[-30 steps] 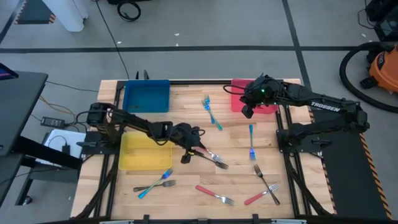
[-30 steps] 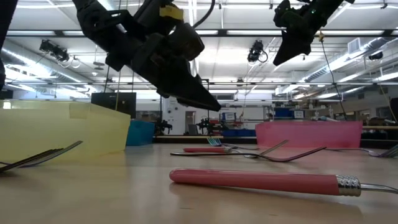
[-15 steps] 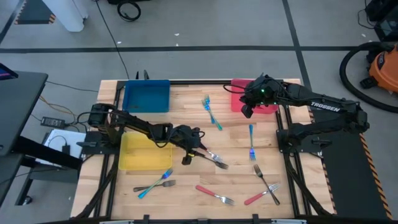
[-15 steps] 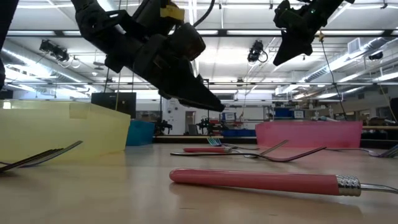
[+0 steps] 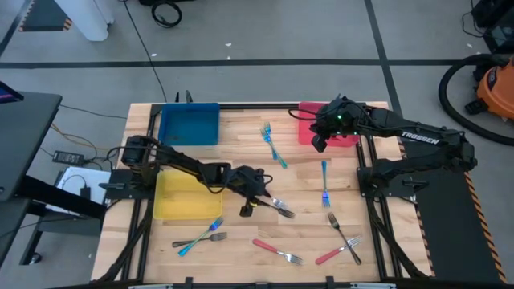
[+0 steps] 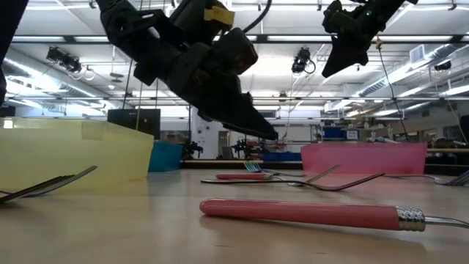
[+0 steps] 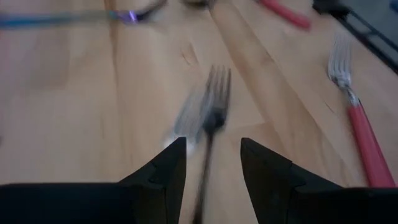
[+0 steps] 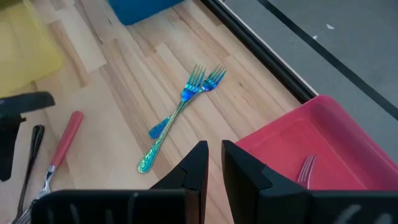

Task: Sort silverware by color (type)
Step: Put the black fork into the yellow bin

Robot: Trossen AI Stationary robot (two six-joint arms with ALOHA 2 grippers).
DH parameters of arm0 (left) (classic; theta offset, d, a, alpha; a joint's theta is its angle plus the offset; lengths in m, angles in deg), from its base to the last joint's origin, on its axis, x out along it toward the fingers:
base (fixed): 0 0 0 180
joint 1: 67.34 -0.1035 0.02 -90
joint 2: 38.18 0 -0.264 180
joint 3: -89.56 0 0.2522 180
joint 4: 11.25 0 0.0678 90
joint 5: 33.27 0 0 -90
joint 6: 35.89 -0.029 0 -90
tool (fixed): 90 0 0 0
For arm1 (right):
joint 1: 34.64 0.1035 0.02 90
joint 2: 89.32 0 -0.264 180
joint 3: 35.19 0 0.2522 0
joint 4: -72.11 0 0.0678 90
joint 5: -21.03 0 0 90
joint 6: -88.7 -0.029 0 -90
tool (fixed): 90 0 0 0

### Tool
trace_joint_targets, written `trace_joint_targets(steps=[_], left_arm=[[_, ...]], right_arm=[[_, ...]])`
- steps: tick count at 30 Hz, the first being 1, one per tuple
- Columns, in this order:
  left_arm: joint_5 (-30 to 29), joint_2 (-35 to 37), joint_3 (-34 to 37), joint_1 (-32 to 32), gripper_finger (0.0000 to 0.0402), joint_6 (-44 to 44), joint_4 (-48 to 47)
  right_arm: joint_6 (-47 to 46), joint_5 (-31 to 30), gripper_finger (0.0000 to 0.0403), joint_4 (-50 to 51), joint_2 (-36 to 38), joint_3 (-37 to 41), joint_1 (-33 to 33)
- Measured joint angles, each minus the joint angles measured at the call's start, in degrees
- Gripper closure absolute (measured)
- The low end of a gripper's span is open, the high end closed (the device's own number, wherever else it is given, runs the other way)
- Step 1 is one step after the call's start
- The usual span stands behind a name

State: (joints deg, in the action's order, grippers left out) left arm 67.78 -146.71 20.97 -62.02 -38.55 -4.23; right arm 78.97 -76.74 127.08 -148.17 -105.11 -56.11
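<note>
Forks lie scattered over a wooden surface (image 5: 241, 144), seen from above. Most sorting is left, as far as can be judged: one fork (image 8: 305, 169) already rests in the red tray (image 5: 307, 122) at about one o'clock, while the yellow tray (image 5: 173, 201) at nine o'clock looks unfilled.

A dark-handled fork (image 5: 277, 207) lies near the centre, its long axis running from ten o'clock to four o'clock, tines toward four o'clock. The left gripper (image 5: 247, 210) hovers just beside it, jaws open astride the handle but not gripping.

Two teal forks (image 5: 273, 144) lie crossed toward twelve o'clock, and another teal fork (image 5: 324, 183) points roughly twelve to six at three o'clock. Red-handled forks (image 5: 277, 252) and more dark forks (image 5: 344, 234) sit along the six o'clock edge, with a teal and dark pair (image 5: 199, 235) at seven o'clock.

The right gripper (image 5: 319, 143) waits beside the red tray, jaws nearly closed and empty. The blue tray (image 5: 189, 124) sits at eleven o'clock.
</note>
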Motion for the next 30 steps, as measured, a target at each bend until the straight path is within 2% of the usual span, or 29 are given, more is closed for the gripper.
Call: trace_joint_targets(steps=[6, 30], left_arm=[[-0.05, -2.41, -1.95, 0.72, 0.0249, -1.04, -1.02], [-0.04, -6.7, -1.92, 0.64, 0.0249, -1.32, -2.36]], right_arm=[[-0.79, 0.0, 0.0348, 0.31, -0.02, 0.0, -0.01], [-0.83, 0.0, 0.0348, 0.5, -0.02, 0.0, -0.02]])
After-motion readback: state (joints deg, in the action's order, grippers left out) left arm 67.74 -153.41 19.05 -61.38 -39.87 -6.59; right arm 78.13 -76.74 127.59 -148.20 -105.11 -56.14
